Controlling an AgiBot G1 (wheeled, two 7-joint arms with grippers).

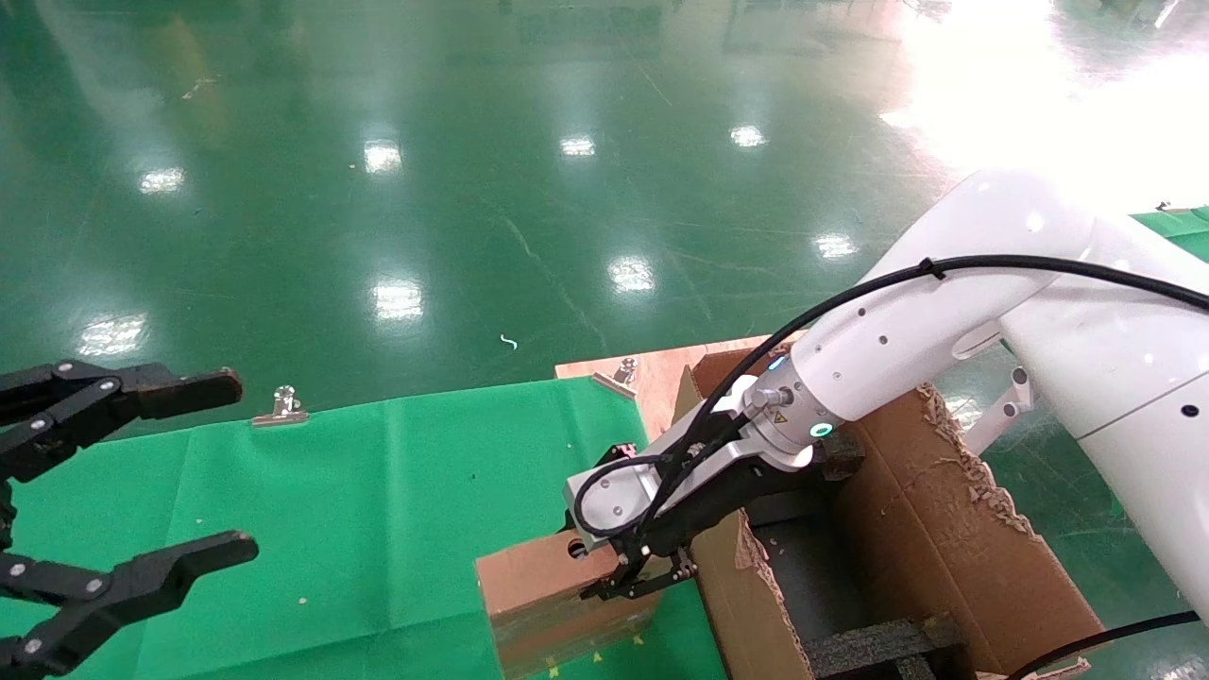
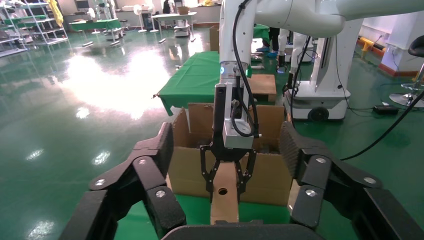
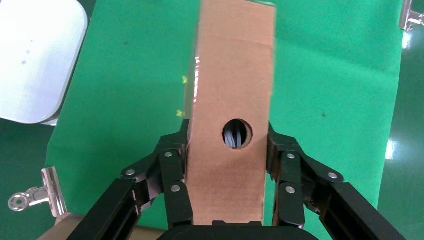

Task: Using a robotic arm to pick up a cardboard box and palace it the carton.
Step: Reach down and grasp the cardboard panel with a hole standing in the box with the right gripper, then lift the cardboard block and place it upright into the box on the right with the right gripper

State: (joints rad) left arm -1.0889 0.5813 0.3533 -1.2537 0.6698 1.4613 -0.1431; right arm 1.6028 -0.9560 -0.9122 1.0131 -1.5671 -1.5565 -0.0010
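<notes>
The small brown cardboard box point(image 1: 538, 581) with a round hole stands on the green cloth next to the carton's near wall. My right gripper point(image 1: 628, 578), on the white arm with the teal ring, straddles the box and is closing on its two sides. In the right wrist view the fingers point(image 3: 175, 175) sit on either side of the box point(image 3: 230, 75). In the left wrist view the box point(image 2: 224, 200) shows in front of the carton point(image 2: 270, 175). The large carton point(image 1: 935, 529) with torn flaps stands open at the right. My left gripper point(image 1: 236, 465) is open and empty at the far left.
The green cloth point(image 1: 378, 491) covers the table, held by metal clips point(image 1: 280, 406). A wooden board point(image 1: 652, 378) shows at the cloth's far corner. Black foam point(image 1: 878, 642) lies inside the carton. A white rounded object point(image 3: 35, 60) lies beyond the cloth's edge.
</notes>
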